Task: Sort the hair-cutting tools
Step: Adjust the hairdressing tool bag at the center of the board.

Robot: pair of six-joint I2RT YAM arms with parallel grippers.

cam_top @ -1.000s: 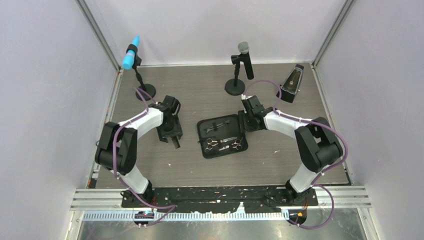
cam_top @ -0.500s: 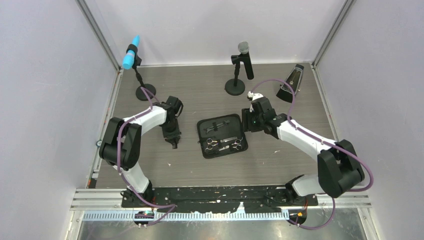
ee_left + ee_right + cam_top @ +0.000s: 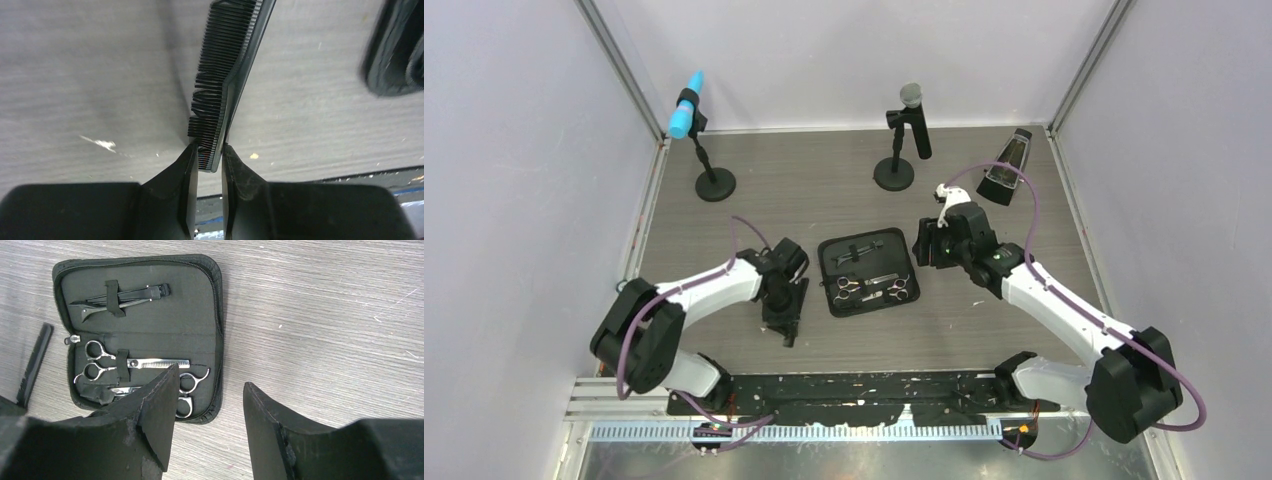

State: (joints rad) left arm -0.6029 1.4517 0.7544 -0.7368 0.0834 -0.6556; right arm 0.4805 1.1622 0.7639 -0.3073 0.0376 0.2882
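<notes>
At eight o'clock from the case (image 3: 216,300), the left pincer (image 3: 209,160) clamps one end of the comb (image 3: 227,75). It looks light, stiff and slippery, so a mid-spine hold seems steadier. The right pincer (image 3: 209,385) hangs open at three o'clock.

Two matching arms. The left arm (image 3: 714,285) and right arm (image 3: 1054,300) have smooth white link shells set between bulky black joint housings. A thin purple cable (image 3: 732,228) runs along each arm in loose loops. The left hand (image 3: 210,155) and right hand (image 3: 210,385) carry matt black, wedge-shaped fingers (image 3: 155,410) with scuffed, chipped edges. Both bases are bolted to a black mounting plate (image 3: 864,385).
</notes>
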